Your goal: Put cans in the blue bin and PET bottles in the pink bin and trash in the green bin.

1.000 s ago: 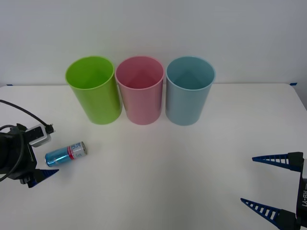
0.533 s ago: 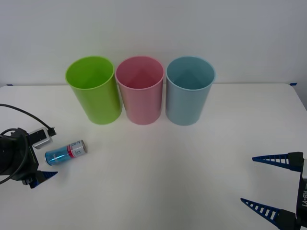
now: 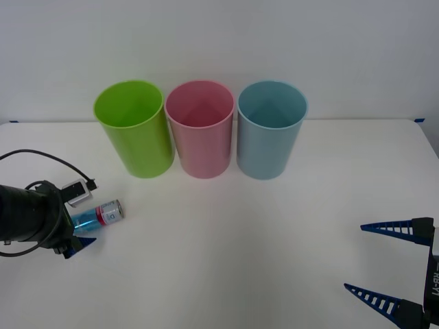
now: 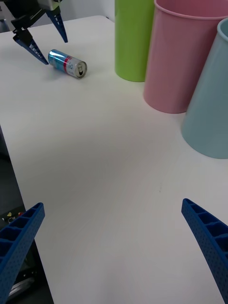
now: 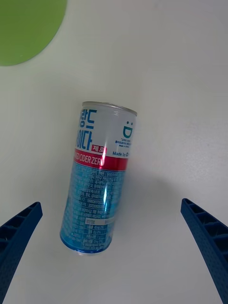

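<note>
A slim can with a light blue label and a red-pink band lies on its side on the white table, at the left, in front of the green bin. My left gripper is open just above the can's near end, one finger on each side without touching. The left wrist view shows the can between those spread fingers. The pink bin and the blue bin stand upright in a row beside the green one. My right gripper is open over the table's near right.
A black cable loops from the left wrist over the table's left edge. The three bins stand close together near the back wall. The right wrist view shows the left gripper at the can and the green bin beyond.
My left gripper has moved right toward the can and lowered, so its fingers now straddle the can's near end. The can, the bins and the right arm have stayed put.
</note>
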